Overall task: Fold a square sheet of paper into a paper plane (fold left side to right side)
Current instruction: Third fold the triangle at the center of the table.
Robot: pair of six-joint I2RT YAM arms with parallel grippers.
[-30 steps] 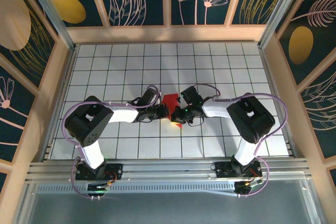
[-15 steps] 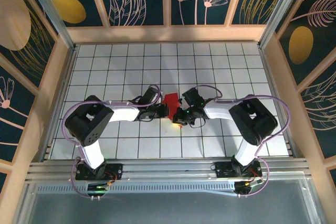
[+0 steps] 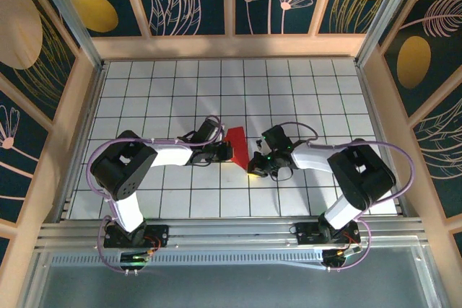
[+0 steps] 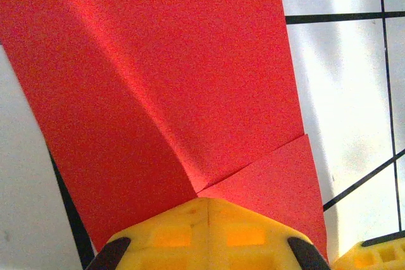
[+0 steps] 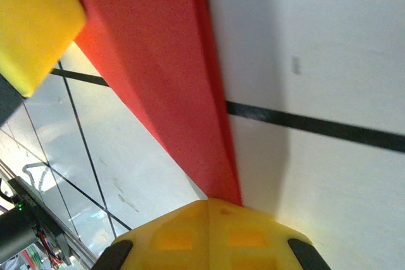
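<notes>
From the overhead camera, the red sheet of paper (image 3: 237, 146) lies folded on the white gridded table (image 3: 325, 91) near its middle, between the two arms. The left gripper (image 3: 226, 152) meets its left edge and the right gripper (image 3: 254, 169) its near right corner. In the left wrist view, the left gripper (image 4: 205, 226) has its yellow tips pressed together at the near end of the sheet of paper (image 4: 171, 74), where two creases converge. A yellow fingertip (image 4: 373, 256) of the other arm sits just beside it. In the right wrist view, the right gripper (image 5: 209, 232) is likewise closed, its tips touching the narrow end of the sheet of paper (image 5: 158, 74). Whether either pinches the paper cannot be told.
</notes>
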